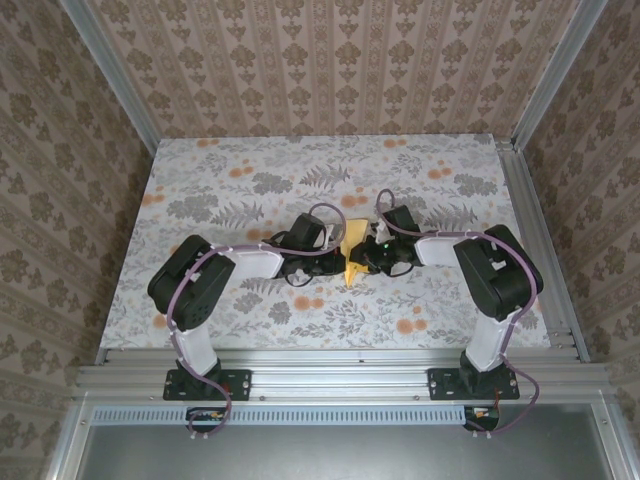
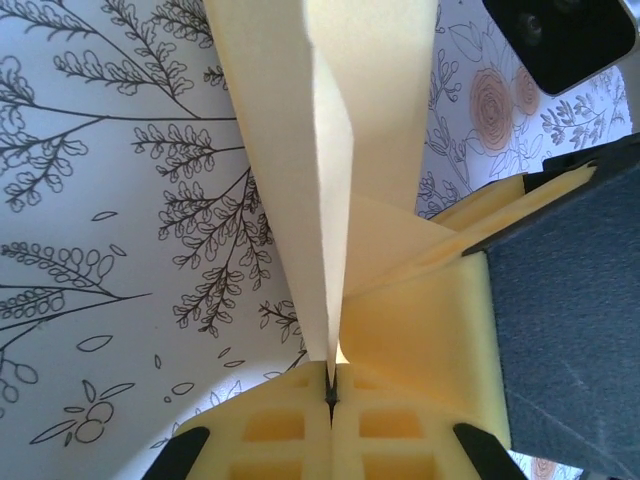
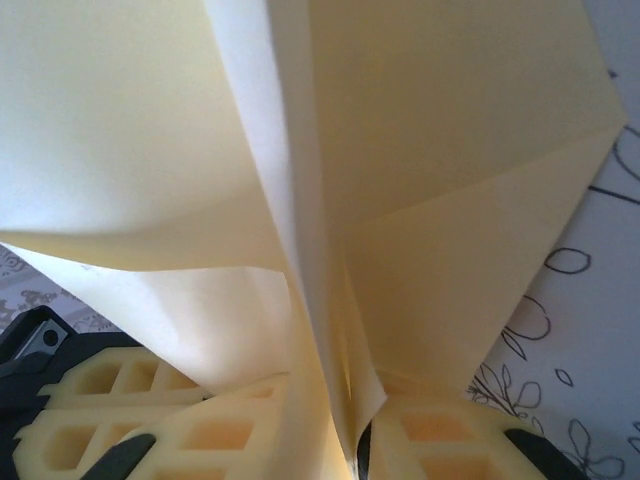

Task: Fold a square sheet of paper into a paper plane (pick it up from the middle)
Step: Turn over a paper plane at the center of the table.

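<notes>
right, both arms are in at the middle of the flowered worktop (image 1: 230, 180), and the sheet of paper (image 1: 352, 250) sits up off it between them, pale yellow and creased into a pointed shape. the left claw (image 1: 338, 264) is at the sheet's left side, clenched; from its own wrist the pads (image 2: 270, 430) meet tight on the folded edge, the paper rising from them in a long narrow wedge. the right claw (image 1: 366, 262) is at the sheet's right side, its pads (image 3: 150, 420) pressed onto the fold, broad flaps spreading above them.
</notes>
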`<action>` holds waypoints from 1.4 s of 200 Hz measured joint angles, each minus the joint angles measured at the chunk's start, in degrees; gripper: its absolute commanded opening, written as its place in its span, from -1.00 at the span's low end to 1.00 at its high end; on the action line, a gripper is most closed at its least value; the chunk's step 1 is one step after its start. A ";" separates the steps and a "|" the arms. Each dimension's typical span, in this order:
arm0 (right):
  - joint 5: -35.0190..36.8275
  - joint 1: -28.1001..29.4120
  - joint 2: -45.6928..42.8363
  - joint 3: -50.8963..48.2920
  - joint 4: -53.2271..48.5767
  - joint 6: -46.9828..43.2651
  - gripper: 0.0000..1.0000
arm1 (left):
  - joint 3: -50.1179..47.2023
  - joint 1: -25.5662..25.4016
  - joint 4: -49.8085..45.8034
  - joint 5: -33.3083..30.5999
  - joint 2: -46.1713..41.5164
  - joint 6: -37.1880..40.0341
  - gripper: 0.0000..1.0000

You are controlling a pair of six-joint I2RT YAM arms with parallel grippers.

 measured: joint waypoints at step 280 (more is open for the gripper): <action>33.27 10.71 3.39 18.08 -33.42 -24.44 -0.64 | -13.09 6.67 -7.85 -1.79 -16.39 2.21 -0.17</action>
